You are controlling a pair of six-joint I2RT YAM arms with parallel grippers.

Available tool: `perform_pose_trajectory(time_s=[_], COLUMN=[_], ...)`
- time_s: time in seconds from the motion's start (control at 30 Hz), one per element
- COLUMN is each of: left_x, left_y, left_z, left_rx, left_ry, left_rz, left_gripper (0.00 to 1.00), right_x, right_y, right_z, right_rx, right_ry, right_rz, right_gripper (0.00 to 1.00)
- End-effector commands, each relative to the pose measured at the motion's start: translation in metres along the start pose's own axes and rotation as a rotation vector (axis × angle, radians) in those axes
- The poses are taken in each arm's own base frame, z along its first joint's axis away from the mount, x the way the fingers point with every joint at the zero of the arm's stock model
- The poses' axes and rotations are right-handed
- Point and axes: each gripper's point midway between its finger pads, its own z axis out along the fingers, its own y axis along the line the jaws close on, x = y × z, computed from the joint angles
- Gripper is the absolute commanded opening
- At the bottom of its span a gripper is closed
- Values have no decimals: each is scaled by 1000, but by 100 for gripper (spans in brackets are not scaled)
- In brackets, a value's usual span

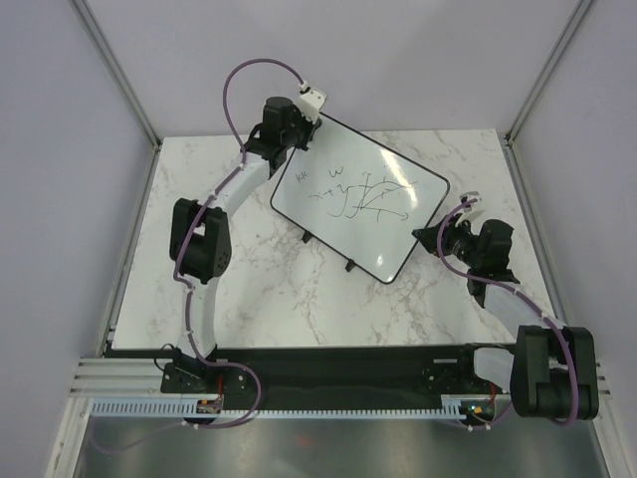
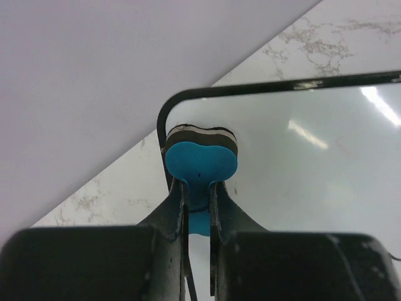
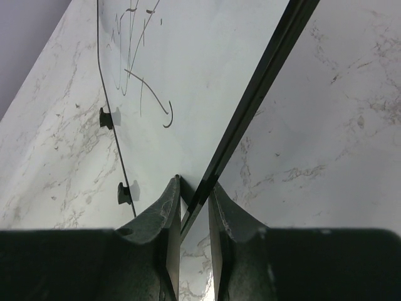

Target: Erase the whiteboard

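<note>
Wiping seems about to start: left claw [image 2: 197, 188] clamped on a blue bone-shaped eraser [image 2: 200, 160] at the far corner of the glossy white black-framed whiteboard [image 1: 393, 239] on the marble surface [image 1: 269, 284], right claw [image 3: 194, 188] clamped on its edge; next, a sweep across the dark scribbles [image 1: 358, 194].

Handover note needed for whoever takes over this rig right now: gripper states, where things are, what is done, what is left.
Left gripper: shut on the small blue bone-shaped eraser, which is poised at the far left corner of the board; contact unclear.
Right gripper: shut on the thin black frame at the right edge of the large glossy white whiteboard, which lies angled on the marble table.
Done: eraser in hand, board steadied.
Left: the dark marker scribbles are all unwiped; sweep the eraser across them.
</note>
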Motion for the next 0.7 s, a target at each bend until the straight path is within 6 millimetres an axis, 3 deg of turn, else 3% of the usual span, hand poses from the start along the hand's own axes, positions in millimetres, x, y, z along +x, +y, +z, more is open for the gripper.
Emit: perform_pose_trajectory(time_s=[0.0, 0.2, 0.27, 0.33, 0.37, 0.4, 0.43, 0.47, 0.5, 0.57, 0.67], left_x=[0, 33, 33, 41, 35, 49, 49, 38, 45, 49, 36], left_y=[-5, -6, -13, -36, -43, -57, -75, -77, -89, -85, -53], left_z=[15, 15, 9, 2, -4, -8, -10, -12, -13, -9, 0], left_rx=[29, 42, 73, 155, 176, 211, 242, 217, 232, 200, 92], left_ry=[12, 82, 79, 90, 75, 95, 87, 56, 65, 76, 67], left_rz=[-69, -58, -53, -53, -30, -13, 50, 89, 114, 114, 84], left_gripper=[2, 2, 2, 2, 2, 2, 2, 2, 2, 2, 2], right_x=[-3, -5, -6, -6, -6, -7, -6, -6, -6, -6, -6], right_y=[-2, -4, -4, -2, -3, -3, -4, -3, -4, -4, -3], right_z=[1, 0, 0, 1, 0, 0, 0, 0, 0, -1, -1], right_rx=[3, 20, 20, 15, 20, 21, 24, 24, 27, 29, 30], right_ry=[-8, -21, -22, -22, -23, -26, -24, -24, -24, -24, -28], right_rz=[-105, -115, -115, -115, -116, -119, -116, -117, -115, -117, -120], right_gripper=[0, 0, 0, 0, 0, 0, 0, 0, 0, 0, 0])
